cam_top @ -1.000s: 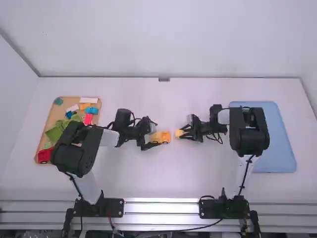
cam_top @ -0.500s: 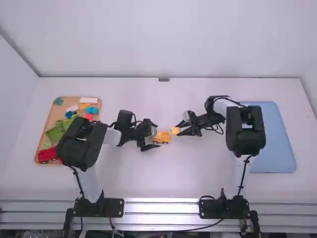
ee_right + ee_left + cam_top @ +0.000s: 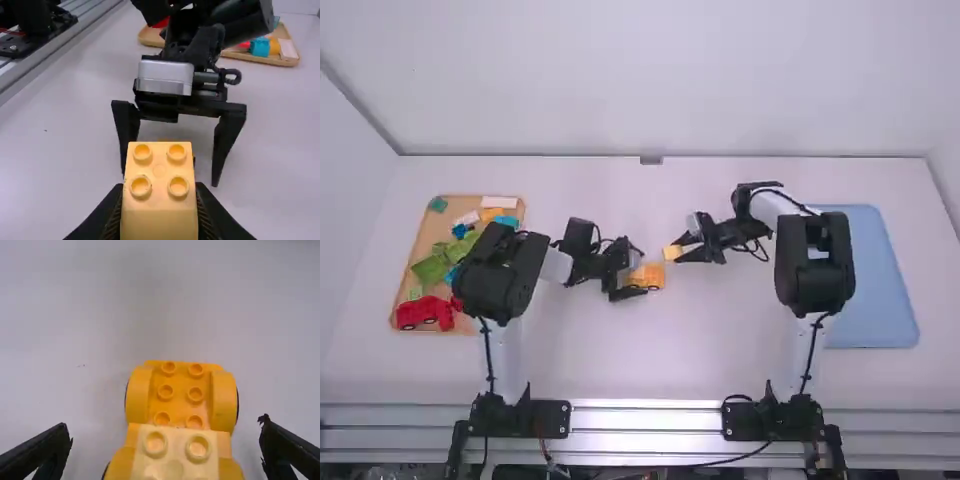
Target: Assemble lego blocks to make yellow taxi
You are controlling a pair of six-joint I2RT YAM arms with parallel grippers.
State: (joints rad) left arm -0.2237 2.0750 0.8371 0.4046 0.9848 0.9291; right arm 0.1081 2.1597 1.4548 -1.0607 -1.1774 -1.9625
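At the middle of the table, my left gripper (image 3: pixel 632 276) stands open around the yellow car base (image 3: pixel 650 277). In the left wrist view the car base (image 3: pixel 180 395) has a lighter yellow block (image 3: pixel 175 455) on its near part, and my left gripper (image 3: pixel 167 447) has its fingers apart on both sides. Just right of the car, my right gripper (image 3: pixel 686 252) is shut on a light yellow block (image 3: pixel 672 253). The right wrist view shows this block (image 3: pixel 159 200), studs visible, between the fingers of my right gripper (image 3: pixel 159 215), in front of the open left gripper.
A wooden tray (image 3: pixel 404 262) at the left holds a red vehicle (image 3: pixel 424 313), green pieces (image 3: pixel 430 268) and several other blocks. On the right side lies a blue tray (image 3: pixel 886 280), partly under the right arm.
My right gripper has moved left and up with its block. The left arm's upper links have swung right, uncovering more of the red vehicle, while its gripper stays around the car.
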